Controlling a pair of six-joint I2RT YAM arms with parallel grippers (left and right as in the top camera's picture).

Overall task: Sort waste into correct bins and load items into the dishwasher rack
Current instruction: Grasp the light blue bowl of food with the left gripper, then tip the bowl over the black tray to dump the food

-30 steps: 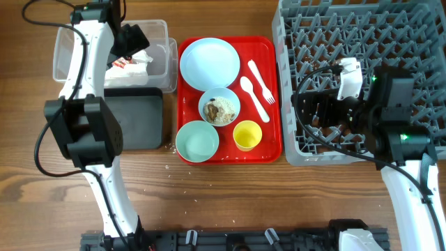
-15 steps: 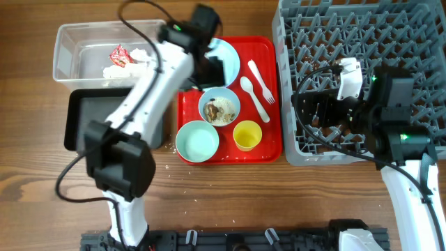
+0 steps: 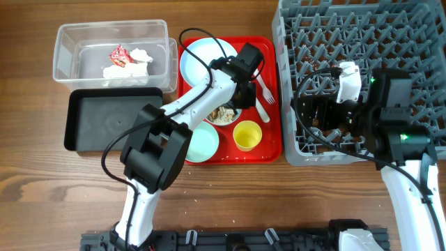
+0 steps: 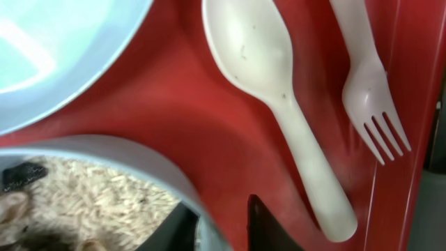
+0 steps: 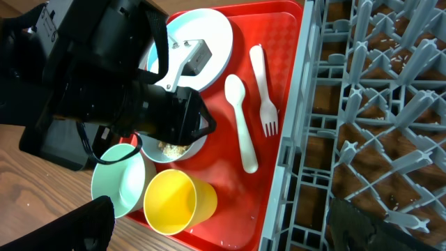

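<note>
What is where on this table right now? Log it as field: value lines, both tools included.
left tool: closing, fingers either side of the rice bowl rim
right tool: open, holding nothing, at the dishwasher rack edge
clear tub: holds napkins and red wrapper
black tray: on the table beside the clear tub
red serving tray: carries plate, rice bowl, empty bowl, yellow cup, spoon, fork
dishwasher rack: none of the dishes loaded
</note>
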